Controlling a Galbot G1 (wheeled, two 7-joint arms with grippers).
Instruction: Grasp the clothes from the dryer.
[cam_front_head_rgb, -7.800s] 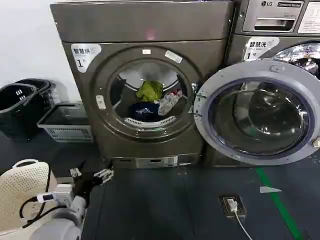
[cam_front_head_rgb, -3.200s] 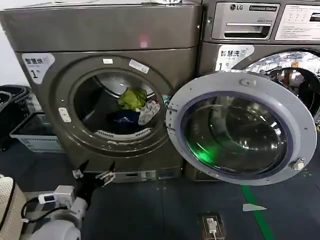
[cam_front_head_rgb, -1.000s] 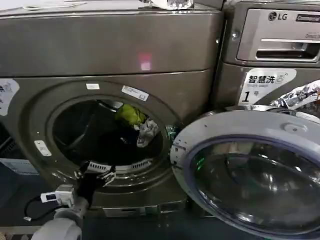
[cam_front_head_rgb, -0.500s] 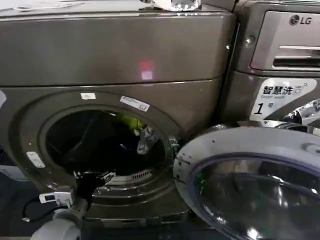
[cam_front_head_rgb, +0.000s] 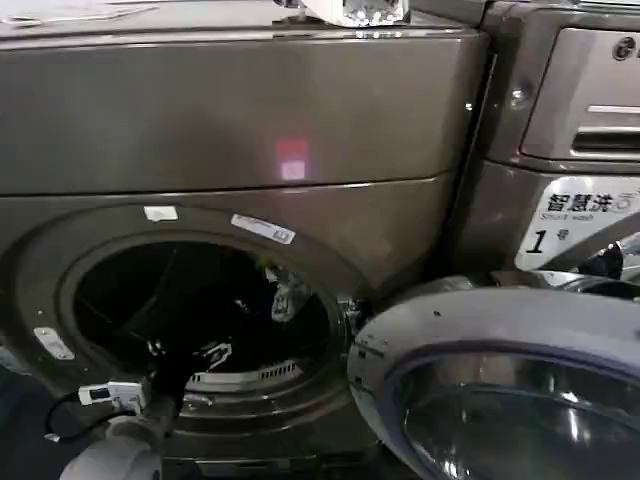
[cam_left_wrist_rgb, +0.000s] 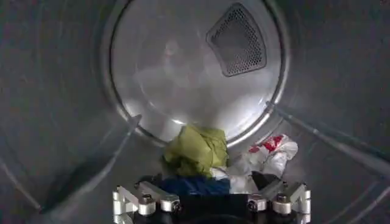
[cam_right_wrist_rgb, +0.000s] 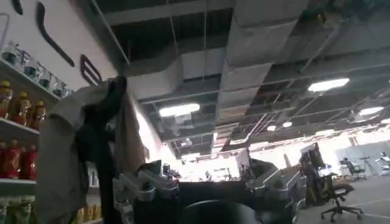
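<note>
Inside, the left gripper (cam_left_wrist_rgb: 211, 204) sat at the mouth of the dryer (cam_front_head_rgb: 240, 120), its fingers spread apart and holding nothing. Just beyond them lay the clothes (cam_left_wrist_rgb: 222, 161), heaped on the drum floor near the back wall: a yellow-green garment on top, a dark navy one beneath, a white one with red marks beside. They looked soft, light and limp; pinching a raised fold of the yellow-green piece seemed easiest. The right gripper (cam_right_wrist_rgb: 204, 189) waited elsewhere, fingers apart and holding nothing.

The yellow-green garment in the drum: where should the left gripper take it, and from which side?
Grip the bunched top of the yellow-green garment, coming straight in through the dryer opening. It sits highest on the heap, facing the open left gripper.
</note>
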